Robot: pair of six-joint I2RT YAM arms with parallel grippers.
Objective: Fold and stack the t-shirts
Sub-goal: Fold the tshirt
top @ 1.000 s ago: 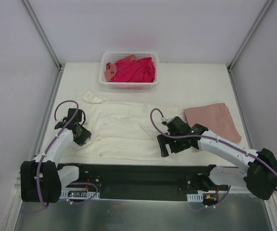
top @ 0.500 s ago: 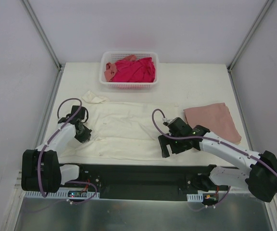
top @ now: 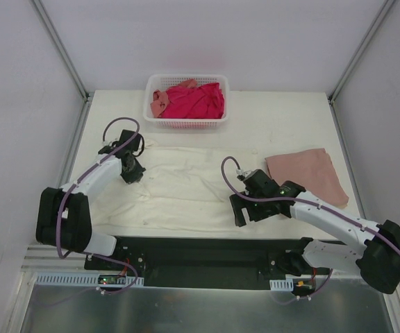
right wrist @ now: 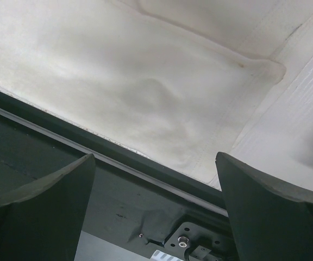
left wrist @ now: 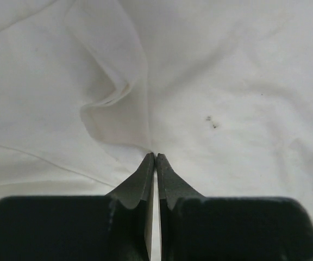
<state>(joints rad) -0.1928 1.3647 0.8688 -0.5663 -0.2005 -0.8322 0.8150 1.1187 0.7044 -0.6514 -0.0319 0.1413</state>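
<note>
L tool (left wrist: 155,159) is pinched tight on a ridge of the cream t-shirt (top: 179,187), which lies spread mid-table (top: 269,118). R tool (top: 240,208) gapes wide, empty, over its near-right hem. Best to lift low and carry the sleeve inward w/o dragging the body. Hem sits at the near edge. There's free room toward the basket (top: 186,123); pink t-shirt (top: 304,173) lies to the right.

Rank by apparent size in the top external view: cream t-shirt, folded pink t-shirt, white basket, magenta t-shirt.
1. cream t-shirt, clearly largest.
2. white basket and folded pink t-shirt: too alike to rank.
3. magenta t-shirt, smallest, partly buried.
</note>
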